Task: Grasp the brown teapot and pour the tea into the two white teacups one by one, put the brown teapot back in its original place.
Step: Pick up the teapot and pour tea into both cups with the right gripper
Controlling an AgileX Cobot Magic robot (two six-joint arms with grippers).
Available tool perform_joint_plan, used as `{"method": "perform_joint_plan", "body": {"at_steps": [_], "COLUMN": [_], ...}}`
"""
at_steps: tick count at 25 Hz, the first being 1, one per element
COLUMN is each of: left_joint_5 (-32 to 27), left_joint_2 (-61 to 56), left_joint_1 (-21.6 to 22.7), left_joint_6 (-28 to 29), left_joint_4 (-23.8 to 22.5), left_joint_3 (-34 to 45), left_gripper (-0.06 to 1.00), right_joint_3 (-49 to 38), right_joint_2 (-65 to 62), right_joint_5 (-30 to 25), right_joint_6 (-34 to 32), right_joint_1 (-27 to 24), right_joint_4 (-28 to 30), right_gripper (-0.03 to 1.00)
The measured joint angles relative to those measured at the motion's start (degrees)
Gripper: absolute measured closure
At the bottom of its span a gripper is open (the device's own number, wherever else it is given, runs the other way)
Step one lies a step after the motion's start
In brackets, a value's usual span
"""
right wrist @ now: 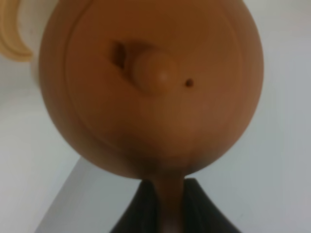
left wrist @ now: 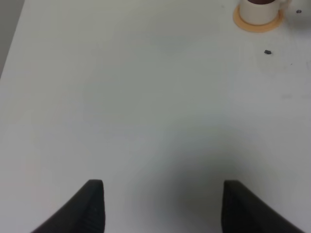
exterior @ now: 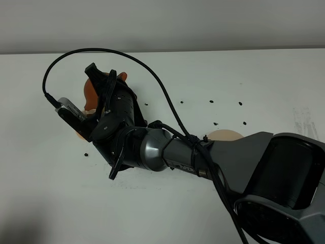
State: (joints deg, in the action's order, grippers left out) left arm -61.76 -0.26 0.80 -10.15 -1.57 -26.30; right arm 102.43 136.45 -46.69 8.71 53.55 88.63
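Note:
My right gripper (exterior: pixel 104 87) reaches across to the left of the table and is shut on the loop handle of the brown teapot (exterior: pixel 90 92). The right wrist view shows the teapot's lid and knob (right wrist: pixel 153 73) close up, with the handle pinched between my fingers (right wrist: pixel 141 208). A sliver of an orange coaster (exterior: pixel 77 134) shows under my wrist; the cup there is hidden. The left wrist view shows one white teacup (left wrist: pixel 260 10) with dark tea on an orange coaster (left wrist: pixel 257 24). My left gripper (left wrist: pixel 163 204) is open and empty above bare table. The pale beige disc (exterior: pixel 223 135) lies partly behind my right arm.
Small black specks (exterior: pixel 212 101) are scattered over the white table (exterior: pixel 254 71), one near the cup (left wrist: pixel 267 52). My right arm (exterior: pixel 203 152) and its cable cover the middle of the table. A grey wall runs along the far edge.

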Motion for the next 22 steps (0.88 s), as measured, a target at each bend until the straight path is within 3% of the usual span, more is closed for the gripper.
{"method": "perform_joint_plan", "body": {"at_steps": [22], "left_joint_5": [0.0], "left_joint_2": [0.0], "left_joint_1": [0.0], "left_joint_6": [0.0], "left_joint_4": [0.0], "left_joint_3": [0.0], "left_gripper": [0.44], "right_joint_3": [0.0], "right_joint_2": [0.0], "right_joint_5": [0.0], "right_joint_6": [0.4], "right_joint_1": [0.0], "right_joint_4": [1.1], "right_gripper": [0.88]}}
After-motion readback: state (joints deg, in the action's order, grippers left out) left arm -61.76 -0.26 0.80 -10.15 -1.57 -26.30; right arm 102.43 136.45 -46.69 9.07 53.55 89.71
